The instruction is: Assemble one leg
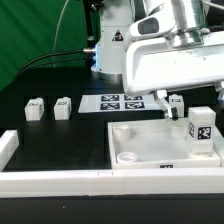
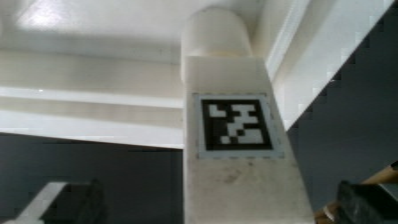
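A white leg [image 1: 202,128] with a black-and-white tag stands upright at the corner of the large white panel [image 1: 140,150] on the exterior view's right. My gripper [image 1: 188,100] hangs just above and beside it. In the wrist view the same leg [image 2: 235,150] fills the middle, tag facing the camera. My gripper [image 2: 214,205] is open, with its dark fingertips [image 2: 50,205] far out on either side and a clear gap to the leg. Three more legs lie on the table: one [image 1: 176,101] behind the panel and two [image 1: 36,108], [image 1: 63,106] at the exterior view's left.
The marker board [image 1: 120,102] lies behind the panel. A raised white rim [image 1: 55,183] runs along the front, with a white block [image 1: 8,145] at the exterior view's left. Black cables and the arm's base [image 1: 112,45] stand at the back.
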